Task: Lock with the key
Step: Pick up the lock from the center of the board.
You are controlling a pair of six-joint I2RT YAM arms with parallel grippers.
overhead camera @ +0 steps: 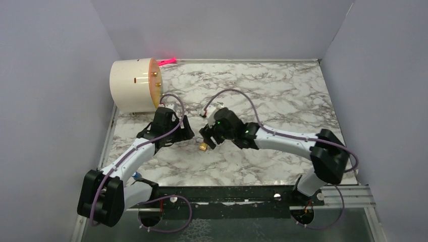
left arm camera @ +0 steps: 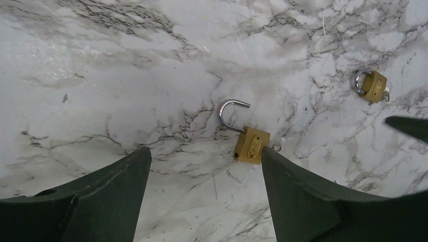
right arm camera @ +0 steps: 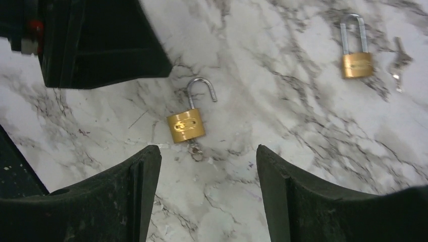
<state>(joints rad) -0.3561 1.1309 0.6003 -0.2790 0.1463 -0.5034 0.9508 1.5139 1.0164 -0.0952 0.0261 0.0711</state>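
Both ends open, nothing held: left gripper (left arm camera: 205, 151) and right gripper (right arm camera: 208, 148) nose to nose over the marble table (overhead camera: 282, 96). Open padlock (right arm camera: 185, 125) flat on the marble under both, shackle (right arm camera: 201, 91) swung out, key (right arm camera: 196, 152) apparently in the keyway, only its ring end showing. Second padlock (right arm camera: 356, 64) well off to the side, shackle shut, loose key (right arm camera: 398, 63) just beside it. Looks like the grasp stage; locking not yet done. Next, probably: pin the brass body, swing the shackle over its hole, press home, then pinch and turn the key. Tiny key, easy to slip.
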